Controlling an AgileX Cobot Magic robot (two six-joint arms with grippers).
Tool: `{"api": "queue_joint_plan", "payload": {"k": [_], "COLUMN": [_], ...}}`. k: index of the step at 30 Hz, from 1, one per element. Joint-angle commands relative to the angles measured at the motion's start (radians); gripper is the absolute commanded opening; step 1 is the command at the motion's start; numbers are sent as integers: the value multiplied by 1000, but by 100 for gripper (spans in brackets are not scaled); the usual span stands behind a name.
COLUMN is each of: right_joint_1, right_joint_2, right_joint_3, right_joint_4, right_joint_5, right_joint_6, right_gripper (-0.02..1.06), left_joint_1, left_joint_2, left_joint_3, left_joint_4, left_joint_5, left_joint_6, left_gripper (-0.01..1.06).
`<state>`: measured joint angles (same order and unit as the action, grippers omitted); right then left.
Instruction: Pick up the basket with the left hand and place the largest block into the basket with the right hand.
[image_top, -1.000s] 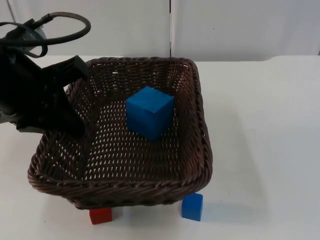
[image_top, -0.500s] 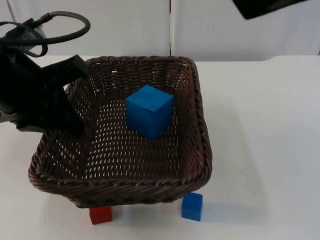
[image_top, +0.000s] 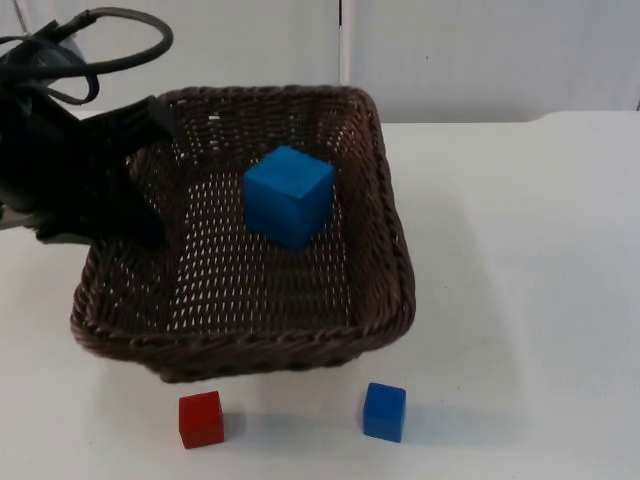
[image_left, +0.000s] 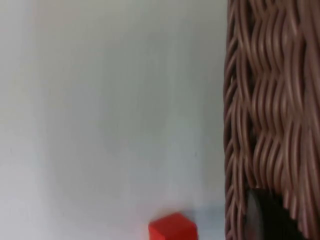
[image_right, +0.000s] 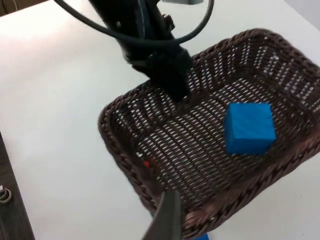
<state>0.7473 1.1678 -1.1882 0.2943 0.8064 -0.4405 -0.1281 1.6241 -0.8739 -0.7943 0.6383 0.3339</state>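
Basket (image_top: 250, 310) lifted — left gripper (image_top: 135, 215) fingers pinching its rim; large blue block (image_top: 288, 195) inside.

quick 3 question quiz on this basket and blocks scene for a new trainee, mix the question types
1. True or false: the large blue block lies inside the basket.
2. Which blocks sit on the table outside the basket? A) one red, one small blue B) two red C) none
3. Fill in: the left gripper holds the basket at its ____ wall, as the top view shows it.

Key
1. True. It rests on the woven floor, as the right wrist view also shows.
2. A. The red block and small blue block stand in front of the basket, apart from each other.
3. Left.
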Motion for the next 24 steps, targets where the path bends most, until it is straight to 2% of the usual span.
{"api": "queue_joint_plan", "payload": {"k": [1,8,15,24], "right_joint_1": [5,5,5,5], "right_joint_2": [-9,-9,-9,-9], "right_joint_3": [5,5,5,5], "right_joint_4": [0,0,-5,-5], "right_joint_5": [-7,-4,-3,-3], "right_joint_6": [6,6,6,2], "right_gripper": [74,74,74,74], "left_joint_1": [-1,-1,-56,-105], "left_joint_2": [18,179,371,575], "left_joint_3": [-38,-205,-393,-561], "left_joint_4": [-51,-107,-115,-114], "left_joint_5": [-5,3,-11,-23], "left_joint_6": [10,36,58,58], "left_gripper": [0,0,0,0]}}
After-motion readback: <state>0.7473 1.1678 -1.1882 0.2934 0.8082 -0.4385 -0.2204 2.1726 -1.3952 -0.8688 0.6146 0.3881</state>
